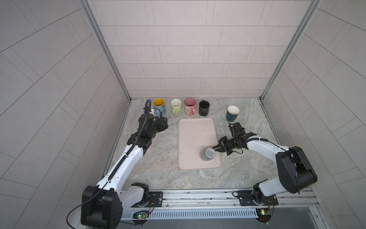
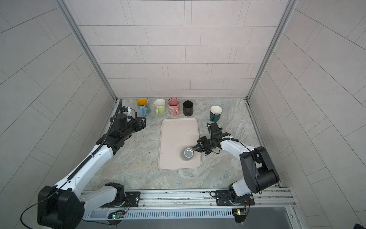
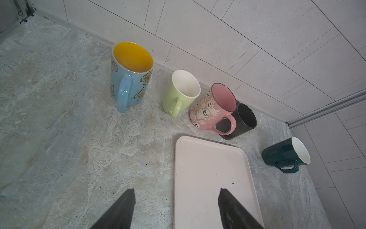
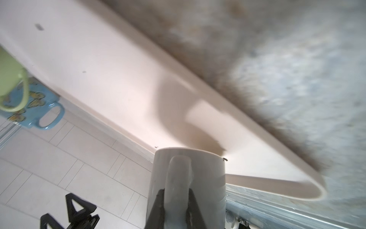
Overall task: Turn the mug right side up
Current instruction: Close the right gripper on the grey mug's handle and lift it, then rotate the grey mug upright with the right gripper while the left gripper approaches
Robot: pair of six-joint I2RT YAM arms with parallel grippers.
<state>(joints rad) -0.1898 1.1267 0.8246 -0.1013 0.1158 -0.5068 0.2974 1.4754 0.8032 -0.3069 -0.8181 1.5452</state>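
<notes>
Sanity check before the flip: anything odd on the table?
Only the grey mug: it is base-up on the pink tray, while the five mugs along the back wall stand upright. The right gripper is shut on its handle. A few dark specks dot the tray.

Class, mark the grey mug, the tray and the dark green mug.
grey mug [image 1: 209, 153]: in a top view, upward-facing end
tray [image 1: 194, 134]: in a top view, bare surface
dark green mug [image 1: 232, 117]: in a top view, outer wall
</notes>
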